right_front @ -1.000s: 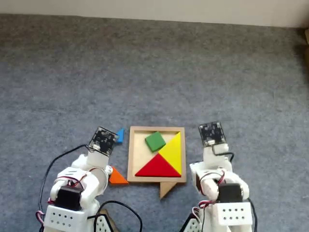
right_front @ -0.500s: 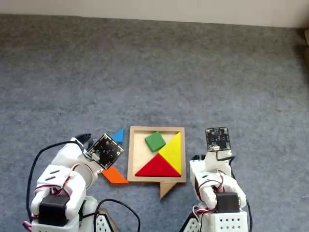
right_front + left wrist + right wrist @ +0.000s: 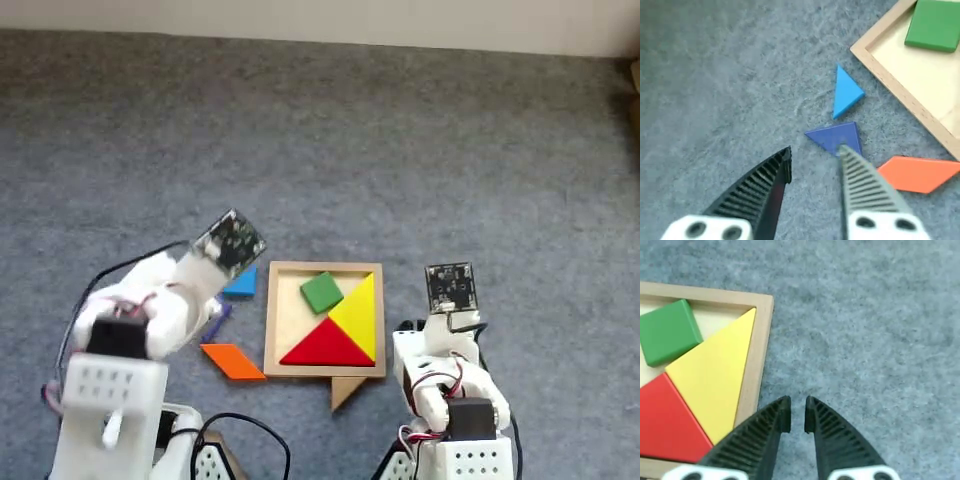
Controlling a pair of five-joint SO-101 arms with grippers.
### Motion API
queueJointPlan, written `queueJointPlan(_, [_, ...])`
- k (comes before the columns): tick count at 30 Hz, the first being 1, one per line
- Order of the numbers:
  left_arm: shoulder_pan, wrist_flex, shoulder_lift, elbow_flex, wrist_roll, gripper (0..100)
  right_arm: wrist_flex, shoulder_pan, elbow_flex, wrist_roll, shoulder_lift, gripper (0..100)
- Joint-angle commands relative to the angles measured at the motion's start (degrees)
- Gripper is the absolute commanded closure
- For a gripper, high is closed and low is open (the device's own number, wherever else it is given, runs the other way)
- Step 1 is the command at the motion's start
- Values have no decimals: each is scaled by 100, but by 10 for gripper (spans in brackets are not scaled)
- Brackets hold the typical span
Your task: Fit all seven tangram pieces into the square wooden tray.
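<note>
The square wooden tray (image 3: 272,330) holds a green square (image 3: 322,292), a yellow triangle (image 3: 356,314) and a red triangle (image 3: 327,345). Left of the tray on the carpet lie a light blue triangle (image 3: 846,93), a dark blue triangle (image 3: 837,136) and an orange parallelogram (image 3: 919,173). A tan triangle (image 3: 345,390) lies just in front of the tray. My left gripper (image 3: 814,152) is open and hovers over the dark blue triangle, one fingertip above its edge. My right gripper (image 3: 796,407) is shut and empty above bare carpet, just right of the tray's rim (image 3: 760,360).
Grey carpet covers the whole table. The left arm (image 3: 150,310) is raised beside the tray's left side; the right arm (image 3: 448,330) stands at its right. A pale wall edge runs along the far side.
The left arm has risen and swung forward, from over the orange parallelogram to over the blue triangles. The right arm shifted slightly, then kept still.
</note>
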Motion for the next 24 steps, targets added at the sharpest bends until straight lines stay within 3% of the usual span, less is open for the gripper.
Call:
queueJointPlan(1, [-4,-686,1174,-303,273,732,-110,84,470,-53,-92,944])
queueJointPlan(7, [4,-1477,2879,-884,369,734,-110,75,541,-35,-92,944])
queueJointPlan(17, [136,-1477,5525,-2431,369,734,-110,75,541,-35,-92,944])
queueJointPlan(24, [567,-1477,6114,-2589,413,734,-110,75,541,-35,-92,944])
